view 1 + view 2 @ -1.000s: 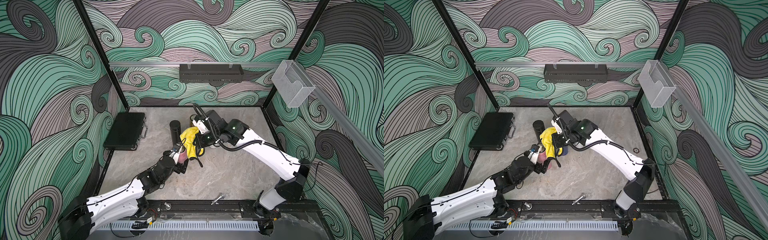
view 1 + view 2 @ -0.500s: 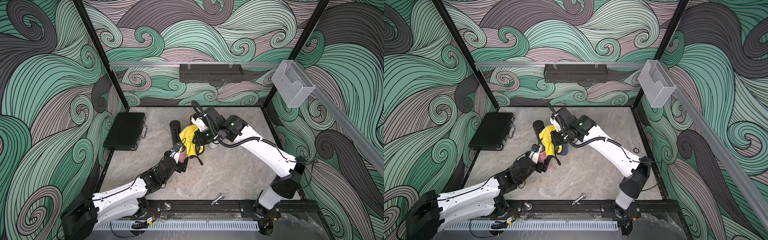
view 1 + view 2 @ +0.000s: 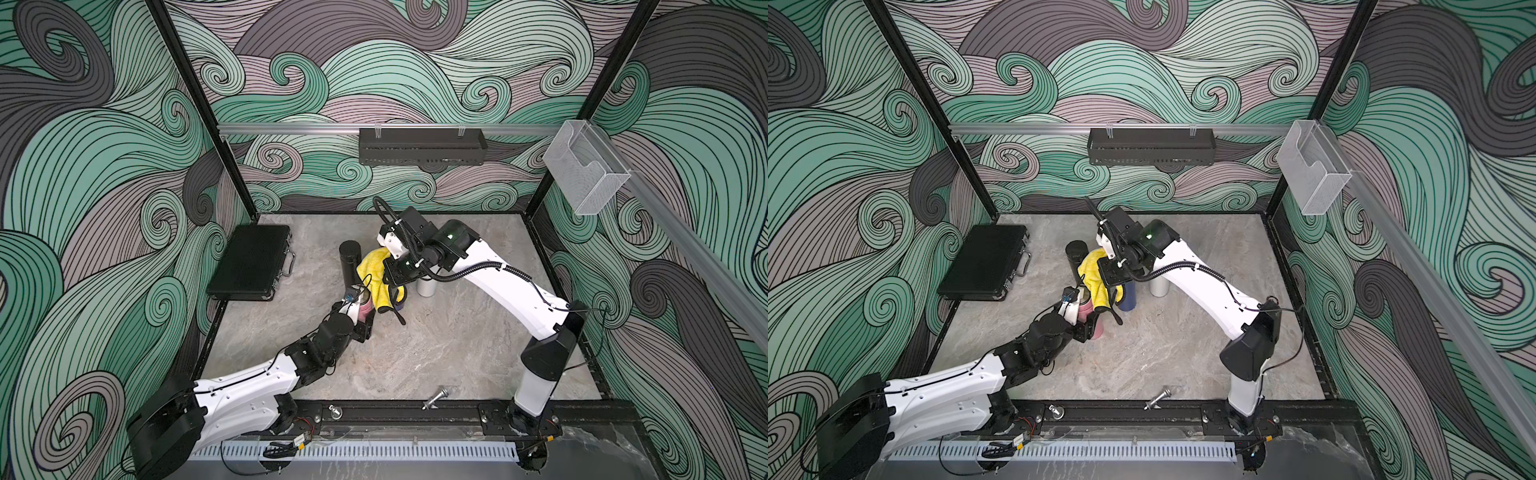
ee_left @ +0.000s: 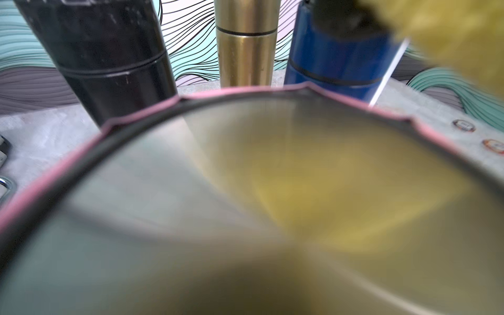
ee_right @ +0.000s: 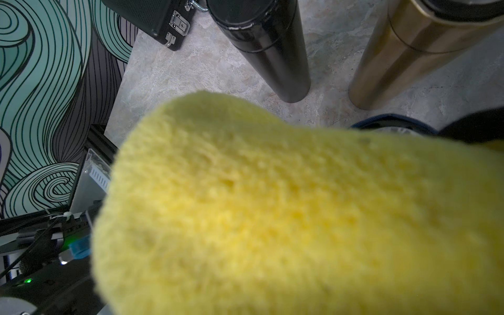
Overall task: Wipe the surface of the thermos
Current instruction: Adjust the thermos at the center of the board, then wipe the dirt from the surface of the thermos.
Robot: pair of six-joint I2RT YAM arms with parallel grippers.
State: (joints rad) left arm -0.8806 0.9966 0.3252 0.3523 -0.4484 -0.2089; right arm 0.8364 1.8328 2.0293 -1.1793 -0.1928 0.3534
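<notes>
A pink thermos (image 3: 365, 311) (image 3: 1095, 323) stands upright mid-table. My left gripper (image 3: 366, 323) is closing on its body from the near side. In the left wrist view its pink rim and steel lid (image 4: 245, 191) fill the frame, and the fingers are hidden. My right gripper (image 3: 392, 284) hangs just behind and above the pink thermos, shut on a yellow cloth (image 3: 374, 274) (image 3: 1094, 276). The cloth drapes down beside the thermos top. In the right wrist view the yellow cloth (image 5: 272, 204) covers the jaws.
A black thermos (image 3: 349, 259) (image 5: 267, 46), a gold thermos (image 4: 246, 43) (image 5: 409, 49), a blue thermos (image 3: 1128, 297) (image 4: 335, 62) and a white thermos (image 3: 426, 286) stand close behind. A black case (image 3: 251, 262) lies at the left edge. A metal bolt (image 3: 436, 397) lies near the front rail.
My left gripper's jaws have closed in on the pink thermos. The right gripper with the cloth has shifted slightly back.
</notes>
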